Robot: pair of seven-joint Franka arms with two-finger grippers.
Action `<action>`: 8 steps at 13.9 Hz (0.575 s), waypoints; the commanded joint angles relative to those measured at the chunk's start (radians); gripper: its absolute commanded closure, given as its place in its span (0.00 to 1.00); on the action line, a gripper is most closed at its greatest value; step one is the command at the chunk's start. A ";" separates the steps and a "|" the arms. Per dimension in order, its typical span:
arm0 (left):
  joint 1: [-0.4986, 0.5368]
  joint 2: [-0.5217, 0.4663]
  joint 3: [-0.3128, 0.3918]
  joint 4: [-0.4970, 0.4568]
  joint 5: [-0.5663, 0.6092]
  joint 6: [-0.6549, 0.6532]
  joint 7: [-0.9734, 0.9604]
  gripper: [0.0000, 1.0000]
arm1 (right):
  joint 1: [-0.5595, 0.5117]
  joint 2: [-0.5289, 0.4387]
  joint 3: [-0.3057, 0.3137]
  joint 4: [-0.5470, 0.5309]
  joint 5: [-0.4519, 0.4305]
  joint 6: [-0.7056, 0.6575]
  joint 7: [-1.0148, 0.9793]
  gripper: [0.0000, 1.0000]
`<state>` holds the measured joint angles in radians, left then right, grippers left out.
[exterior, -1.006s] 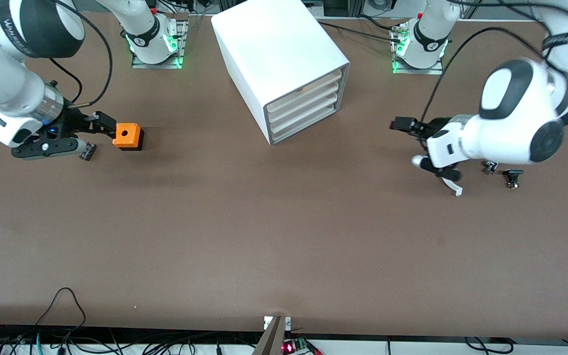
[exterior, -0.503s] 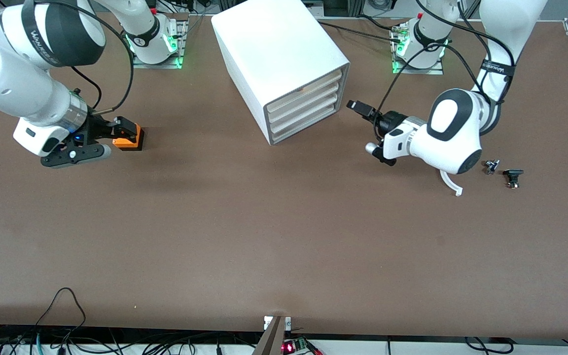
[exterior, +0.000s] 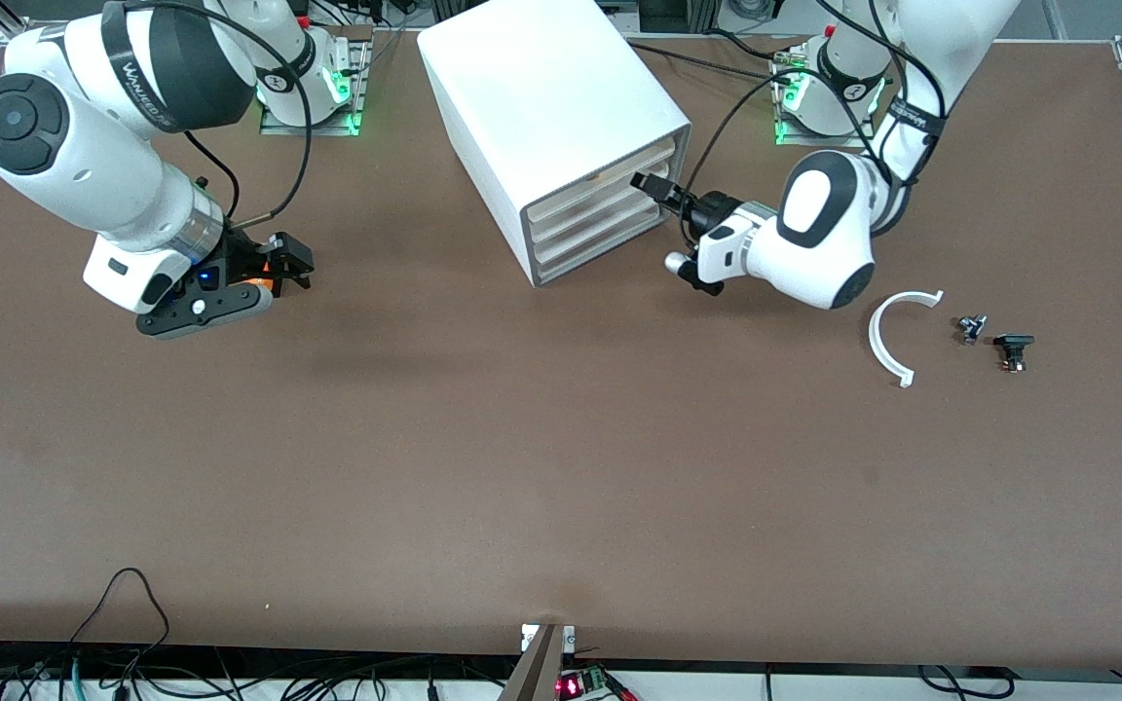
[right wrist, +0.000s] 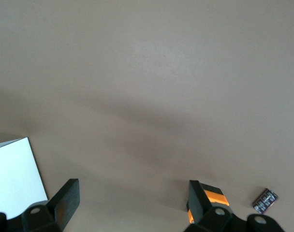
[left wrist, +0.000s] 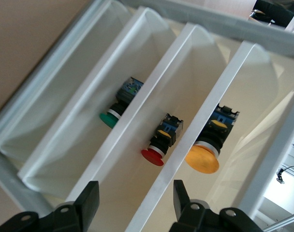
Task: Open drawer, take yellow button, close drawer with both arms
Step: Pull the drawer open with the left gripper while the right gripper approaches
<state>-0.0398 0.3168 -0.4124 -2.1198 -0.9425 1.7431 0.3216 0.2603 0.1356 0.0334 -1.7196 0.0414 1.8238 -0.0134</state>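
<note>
A: Where is the left gripper (exterior: pixel 656 183) being held?

B: At the front of the white cabinet (exterior: pixel 546 107), level with the upper drawers, jaws spread and empty. In the left wrist view the fingers (left wrist: pixel 89 200) are being shown apart in front of the drawer edges.

A: The top drawer (exterior: pixel 619 167)?

B: Being seen pushed in, not yet pulled. The orange-capped button (left wrist: pixel 205 155) is being shown inside it, lying on its side, cap toward the front. A red-capped button (left wrist: pixel 156 151) and a green-capped button (left wrist: pixel 112 116) are being seen in the drawers below.

A: Handling?

B: The button is being judged light, rigid plastic, with a smooth rounded cap that could slip; the squarer black body is being judged the better place to be pinched. The drawer is being judged thin, stiff, light; its front lip is the place to be hooked.

A: Right gripper (exterior: pixel 279 261)?

B: Being held over the orange cube (exterior: pixel 259 283) toward the right arm's end of the desk (exterior: pixel 561 467), jaws released, nothing gripped.

A: Any writing?

B: A band label on the right arm's black joint ring is being seen, but it is not being read with certainty. A white curved piece (exterior: pixel 890 331) and small black parts (exterior: pixel 1011 349) are being noted on the desk.
</note>
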 commanded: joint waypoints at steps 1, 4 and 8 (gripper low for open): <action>0.006 -0.047 -0.012 -0.058 -0.045 0.012 0.004 0.29 | 0.000 0.032 0.022 0.058 0.006 -0.023 0.051 0.00; 0.006 -0.051 -0.017 -0.074 -0.068 0.012 0.005 0.29 | 0.003 0.047 0.045 0.084 0.003 -0.035 0.058 0.00; 0.006 -0.051 -0.054 -0.123 -0.124 0.061 0.011 0.58 | 0.068 0.065 0.051 0.152 0.015 -0.074 0.047 0.00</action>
<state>-0.0388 0.3051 -0.4467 -2.1923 -1.0275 1.7596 0.3216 0.2984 0.1770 0.0820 -1.6281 0.0415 1.7803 0.0279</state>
